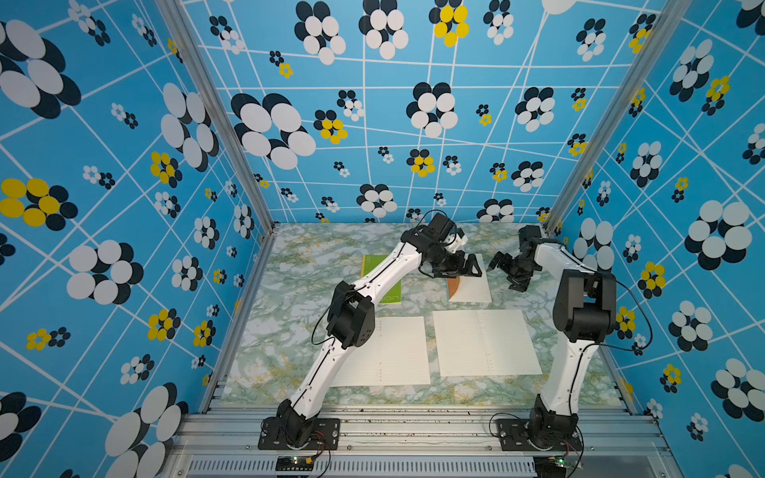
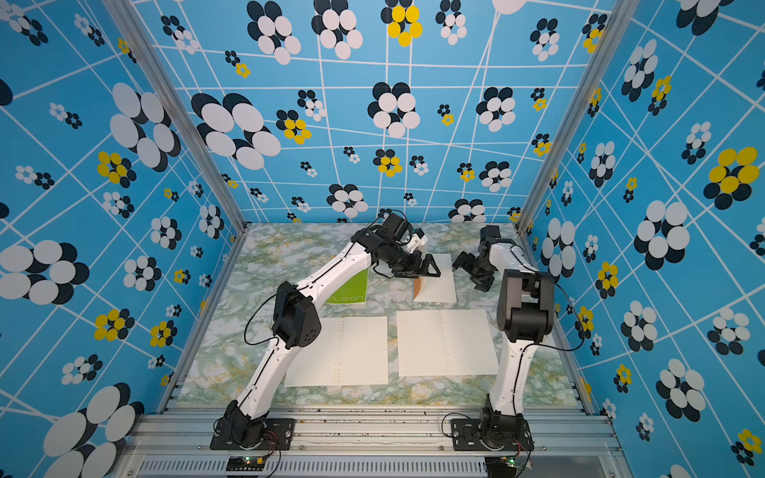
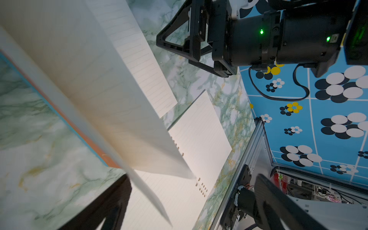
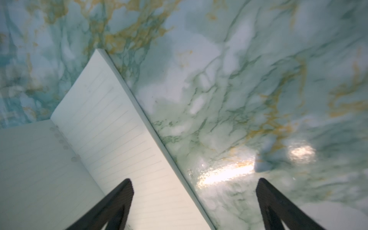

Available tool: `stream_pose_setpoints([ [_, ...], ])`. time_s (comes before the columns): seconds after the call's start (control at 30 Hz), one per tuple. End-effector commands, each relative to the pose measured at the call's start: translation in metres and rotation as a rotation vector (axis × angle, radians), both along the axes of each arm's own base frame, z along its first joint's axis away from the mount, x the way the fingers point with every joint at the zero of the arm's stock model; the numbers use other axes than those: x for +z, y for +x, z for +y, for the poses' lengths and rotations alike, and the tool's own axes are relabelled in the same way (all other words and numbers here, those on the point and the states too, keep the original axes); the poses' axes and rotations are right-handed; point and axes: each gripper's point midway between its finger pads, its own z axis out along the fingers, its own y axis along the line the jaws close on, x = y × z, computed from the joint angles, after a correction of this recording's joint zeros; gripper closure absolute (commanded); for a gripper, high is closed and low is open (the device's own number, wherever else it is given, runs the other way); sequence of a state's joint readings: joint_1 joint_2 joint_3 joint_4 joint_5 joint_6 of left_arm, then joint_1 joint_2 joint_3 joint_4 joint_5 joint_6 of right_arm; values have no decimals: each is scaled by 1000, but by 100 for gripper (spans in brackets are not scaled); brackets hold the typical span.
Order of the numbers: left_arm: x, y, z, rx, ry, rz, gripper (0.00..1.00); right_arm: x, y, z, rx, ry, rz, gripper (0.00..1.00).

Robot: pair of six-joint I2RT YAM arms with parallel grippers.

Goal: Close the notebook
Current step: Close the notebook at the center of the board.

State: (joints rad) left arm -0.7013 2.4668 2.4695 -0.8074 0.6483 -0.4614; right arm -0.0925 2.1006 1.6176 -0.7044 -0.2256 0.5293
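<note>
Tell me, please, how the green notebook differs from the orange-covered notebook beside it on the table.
The green notebook lies shut, only its cover showing; the orange-covered notebook is partly open, showing lined pages. The green notebook lies flat; the orange-covered notebook has one side raised, near the open left gripper. Both rest on the far half of the marble table.

Pale lettering on the green cover (image 2: 352,289), which lies near the orange-edged notebook (image 2: 441,285), reads "nusign" along the cover's near edge in a top view. In a top view where the white arm (image 1: 389,267) crosses that cover (image 1: 391,291), only the ending "sign" shows. In the left wrist view a black mount plate (image 3: 244,179), well apart from the notebook (image 3: 79,89), carries a white string of characters, too small to read surely.
</note>
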Motion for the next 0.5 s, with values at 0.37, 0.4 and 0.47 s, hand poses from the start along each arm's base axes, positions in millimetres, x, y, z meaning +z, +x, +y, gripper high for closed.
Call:
stream_pose_setpoints([
  [0.37, -88, -3, -10, -52, 116, 47, 2, 20, -10, -1, -27, -33, -25, 1],
  [0.4, -90, -2, -8, -50, 124, 45, 2, 22, -9, -1, -27, -31, -34, 1],
  [0.47, -94, 2, -4, -39, 138, 41, 2, 22, -6, 2, -22, -13, -39, 1],
])
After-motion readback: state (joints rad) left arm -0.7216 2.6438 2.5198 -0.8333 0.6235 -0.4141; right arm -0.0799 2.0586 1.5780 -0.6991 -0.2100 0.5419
